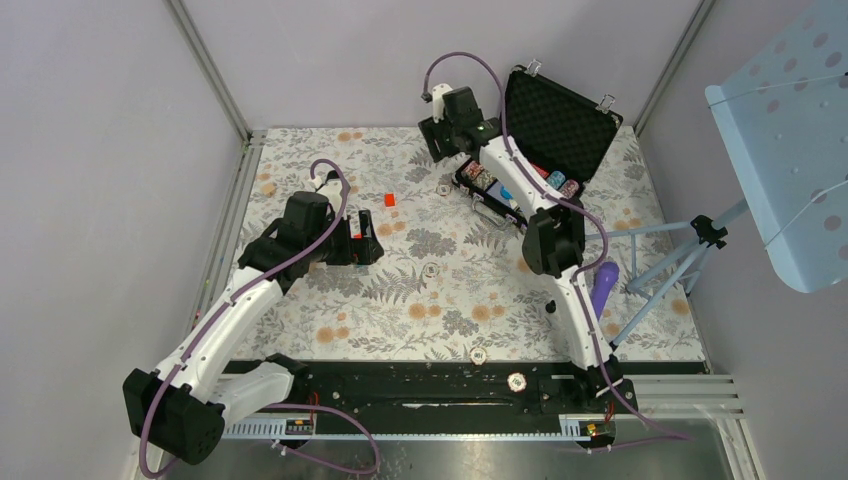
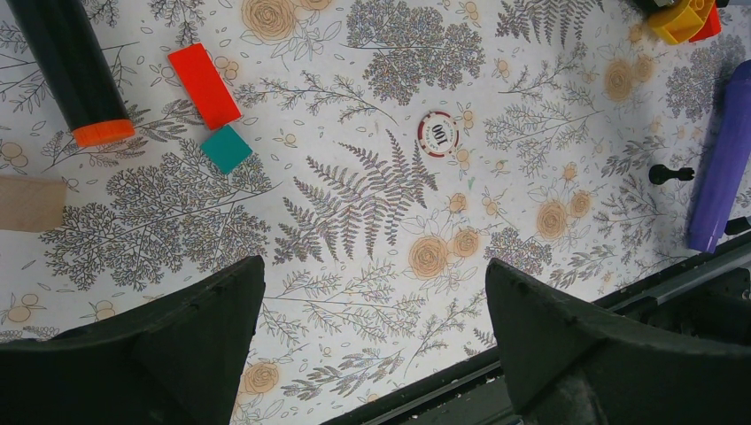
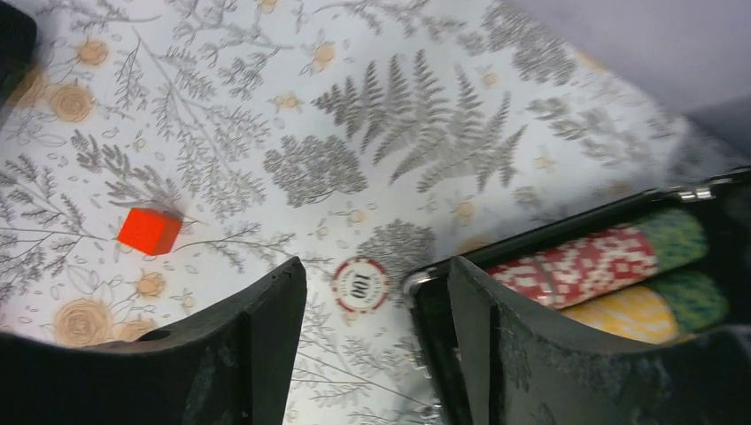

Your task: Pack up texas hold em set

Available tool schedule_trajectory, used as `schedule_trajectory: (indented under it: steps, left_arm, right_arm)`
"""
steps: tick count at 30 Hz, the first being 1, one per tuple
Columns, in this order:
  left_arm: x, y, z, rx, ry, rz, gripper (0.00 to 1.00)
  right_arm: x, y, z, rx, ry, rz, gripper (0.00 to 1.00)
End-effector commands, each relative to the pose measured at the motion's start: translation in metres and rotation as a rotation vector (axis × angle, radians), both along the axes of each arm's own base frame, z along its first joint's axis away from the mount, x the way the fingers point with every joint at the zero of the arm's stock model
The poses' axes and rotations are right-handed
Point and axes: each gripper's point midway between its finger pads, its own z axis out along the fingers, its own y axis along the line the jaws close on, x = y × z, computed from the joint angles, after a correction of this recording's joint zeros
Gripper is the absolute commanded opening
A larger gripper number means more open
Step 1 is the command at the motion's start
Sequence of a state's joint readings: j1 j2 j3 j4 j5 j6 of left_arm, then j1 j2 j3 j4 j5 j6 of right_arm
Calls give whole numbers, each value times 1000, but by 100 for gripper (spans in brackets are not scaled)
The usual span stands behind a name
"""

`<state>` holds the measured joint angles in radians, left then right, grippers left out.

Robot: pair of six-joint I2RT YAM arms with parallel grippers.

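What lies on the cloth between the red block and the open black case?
One red-and-white poker chip marked 100, flat on the cloth, close beside the case and apart from the red block. The right wrist view shows it.

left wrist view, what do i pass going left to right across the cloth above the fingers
black microphone with orange end → red block → poker chip marked 100 → purple cylinder

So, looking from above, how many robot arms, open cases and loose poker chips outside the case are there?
Arms: 2
Case: 1
Loose chips: 4, three on the cloth, one on the rail
Total: 7
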<state>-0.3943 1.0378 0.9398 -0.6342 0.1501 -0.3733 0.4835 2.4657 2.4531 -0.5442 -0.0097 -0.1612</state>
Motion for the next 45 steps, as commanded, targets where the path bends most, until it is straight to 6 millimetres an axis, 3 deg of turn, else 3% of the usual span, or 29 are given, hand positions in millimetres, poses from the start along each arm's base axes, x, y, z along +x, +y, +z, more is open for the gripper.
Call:
schedule_trajectory:
  steps: [1, 11, 19, 30, 45]
  left_arm:
    - [6, -2, 5, -16, -31, -3, 94]
    - [6, -1, 5, -12, -33, 3, 94]
    - [7, 0, 6, -9, -37, 12, 94]
    - [7, 0, 5, -13, -31, 9, 94]
    - [8, 1, 5, -13, -32, 12, 94]
  right_arm:
    - [-20, 25, -48, 79, 169, 1, 67]
    - [-28, 39, -53, 175, 262, -36, 67]
    - [-27, 26, -61, 170, 301, -144, 68]
    - [-44, 13, -90, 147, 417, -223, 67]
    - [-63, 19, -108, 226, 575, -188, 67]
